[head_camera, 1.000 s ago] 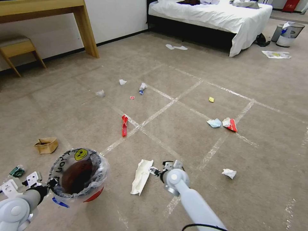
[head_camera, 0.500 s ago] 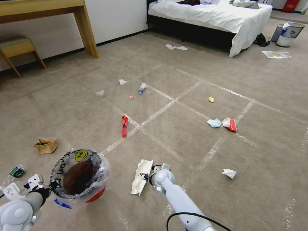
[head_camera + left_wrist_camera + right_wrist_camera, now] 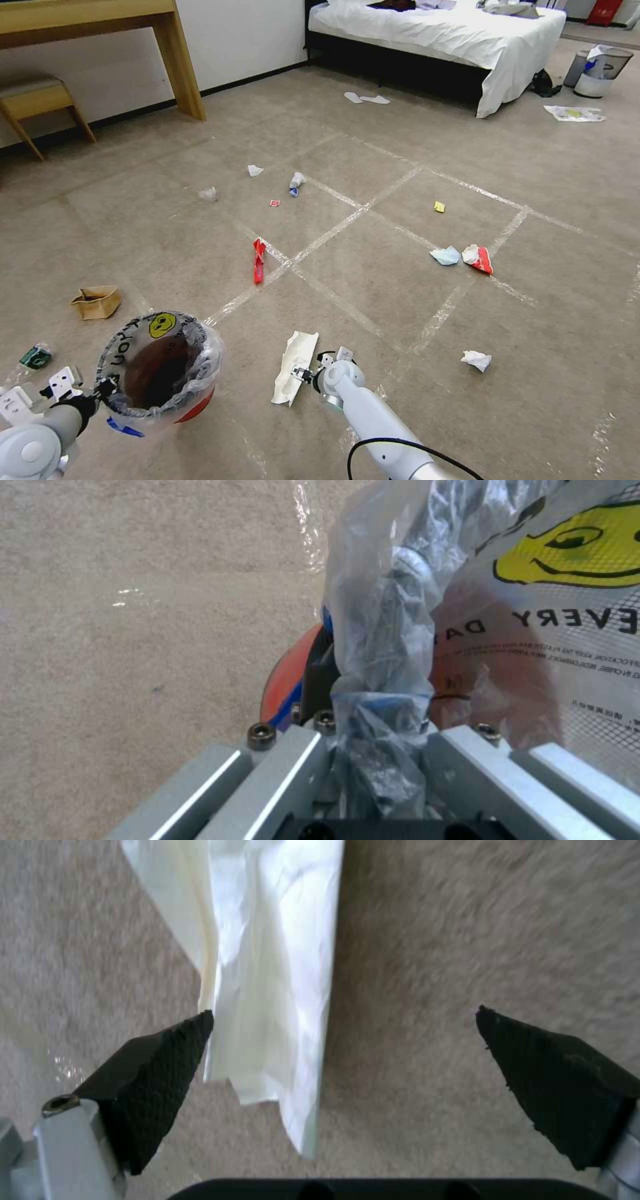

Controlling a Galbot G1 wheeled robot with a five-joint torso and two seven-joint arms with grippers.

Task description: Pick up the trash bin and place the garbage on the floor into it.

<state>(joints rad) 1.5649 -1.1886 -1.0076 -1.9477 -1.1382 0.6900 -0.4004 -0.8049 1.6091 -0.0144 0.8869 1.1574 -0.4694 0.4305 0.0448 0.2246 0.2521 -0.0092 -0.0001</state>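
In the head view the left gripper (image 3: 100,390) sits at the near left, clamped on the rim of the trash bin (image 3: 159,365), a small red bin with a black rim, a yellow smiley sticker and a clear crinkly liner; it appears lifted and tilted, its mouth open toward the camera. To its right the right gripper (image 3: 303,372) hangs low over the floor (image 3: 373,280), right at the right edge of a long crumpled white paper (image 3: 293,367) that lies just beside a tape strip. More garbage is scattered farther out: a brown paper bag (image 3: 97,301) at the left, a red wrapper (image 3: 258,260) on a tape crossing, a light-blue mask (image 3: 445,255) touching a red-and-white wrapper (image 3: 479,258) at the right, a white tissue (image 3: 476,360) near right, and small white scraps far out toward a bed (image 3: 460,33). A grey bin (image 3: 597,70) stands at the far right. In the left wrist view the left gripper's metal fingers (image 3: 287,765) are pressed together on a bunched fold of the liner at the bin's rim (image 3: 373,695), the red body and smiley print close behind, carpet beyond. In the right wrist view the right gripper (image 3: 343,1025) has its two black textured pads (image 3: 167,1065) spread wide, holding nothing; the white paper (image 3: 267,965) lies on the carpet between them, close against one pad, with bare carpet before the other.
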